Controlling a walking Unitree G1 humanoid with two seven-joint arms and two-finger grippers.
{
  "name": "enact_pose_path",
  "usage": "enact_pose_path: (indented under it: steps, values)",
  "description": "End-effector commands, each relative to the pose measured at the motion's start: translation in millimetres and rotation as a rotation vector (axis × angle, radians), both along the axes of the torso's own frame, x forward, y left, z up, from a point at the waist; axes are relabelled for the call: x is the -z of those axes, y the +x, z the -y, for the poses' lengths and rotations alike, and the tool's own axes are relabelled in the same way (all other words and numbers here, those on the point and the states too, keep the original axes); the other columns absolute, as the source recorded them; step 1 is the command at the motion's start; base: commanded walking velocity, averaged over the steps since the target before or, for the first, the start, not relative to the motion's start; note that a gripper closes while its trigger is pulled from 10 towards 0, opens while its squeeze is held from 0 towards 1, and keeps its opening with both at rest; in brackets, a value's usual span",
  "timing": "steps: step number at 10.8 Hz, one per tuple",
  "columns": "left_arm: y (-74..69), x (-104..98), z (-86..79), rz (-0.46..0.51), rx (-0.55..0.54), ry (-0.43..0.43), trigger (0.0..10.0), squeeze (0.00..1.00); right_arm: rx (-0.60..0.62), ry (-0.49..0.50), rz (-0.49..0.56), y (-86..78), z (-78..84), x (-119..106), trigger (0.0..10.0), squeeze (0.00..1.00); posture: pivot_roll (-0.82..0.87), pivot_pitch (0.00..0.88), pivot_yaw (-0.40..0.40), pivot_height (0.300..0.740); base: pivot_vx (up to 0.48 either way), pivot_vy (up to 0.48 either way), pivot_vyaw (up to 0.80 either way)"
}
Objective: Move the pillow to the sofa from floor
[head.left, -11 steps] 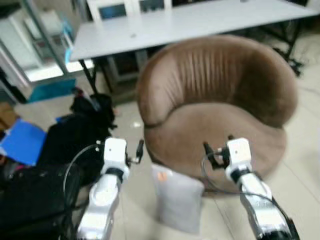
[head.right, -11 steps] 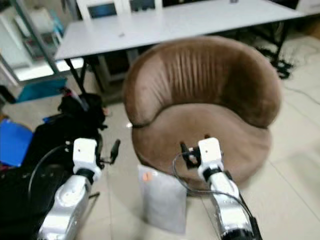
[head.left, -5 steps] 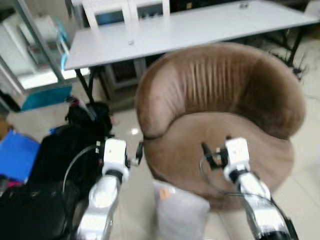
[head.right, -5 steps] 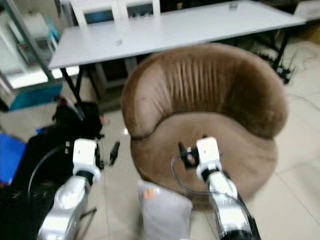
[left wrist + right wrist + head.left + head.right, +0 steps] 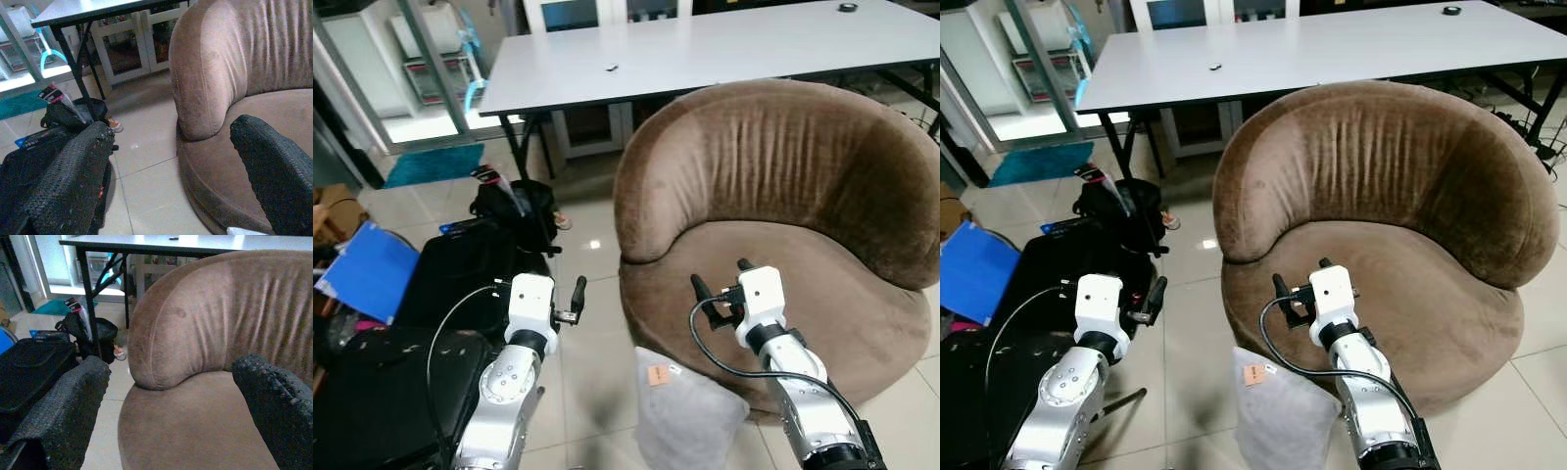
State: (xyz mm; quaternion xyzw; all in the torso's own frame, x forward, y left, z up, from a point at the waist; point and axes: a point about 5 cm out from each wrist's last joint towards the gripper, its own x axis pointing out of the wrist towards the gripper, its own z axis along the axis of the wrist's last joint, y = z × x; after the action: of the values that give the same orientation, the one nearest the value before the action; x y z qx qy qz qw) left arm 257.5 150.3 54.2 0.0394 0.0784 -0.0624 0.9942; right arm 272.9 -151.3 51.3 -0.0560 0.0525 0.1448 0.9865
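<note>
Pale floor tiles (image 5: 592, 245) run under a long white table (image 5: 705, 49) at the back of the room, and I have the round brown sofa (image 5: 783, 196) sitting just in front of it. Both my arms are raised ahead of me. My left gripper (image 5: 171, 171) hangs over the tiles with its two black fingers (image 5: 68, 181) spread wide and nothing between them; past its tips I see the sofa's curved arm and the table legs. My right gripper (image 5: 166, 406) is held above the front edge of the sofa seat, its fingers (image 5: 274, 406) also spread apart and empty, looking into the backrest. The pillow (image 5: 685, 416), pale grey with a small orange tag, stands on the floor below and between my two grippers, nearer the right one, touching the sofa's base. Out beyond my left gripper lie black bags (image 5: 460, 284) and a blue folder (image 5: 367, 269).
</note>
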Motion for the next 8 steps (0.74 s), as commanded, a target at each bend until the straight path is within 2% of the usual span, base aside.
enact_pose_path:
  steps: [1,3,7,8]
  values:
    - [-0.4,0.3,-2.4,-0.002,-0.003,0.018,10.0,0.0,-0.009,0.001,-0.001,-0.2,-2.1,0.9,10.0,0.0,-0.16,0.0,0.093,0.74,0.0,0.0,0.0]
    - [1.0,0.2,-2.8,-0.002,0.002,0.024,10.0,0.0,-0.084,0.049,-0.077,-2.1,-9.7,8.6,10.0,0.0,-0.15,0.0,0.092,0.74,0.0,0.0,0.0]
    - [-0.2,0.5,-4.9,-0.004,0.008,0.04,10.0,0.0,-0.082,0.041,-0.083,-1.3,-10.8,10.6,10.0,0.0,-0.14,0.0,0.09,0.74,0.0,0.0,0.0]
    - [-0.1,-1.7,-3.5,0.01,0.028,0.029,10.0,0.0,-0.089,0.037,-0.076,-1.2,-10.9,10.0,10.0,0.0,-0.14,0.0,0.09,0.74,0.27,0.0,0.0]
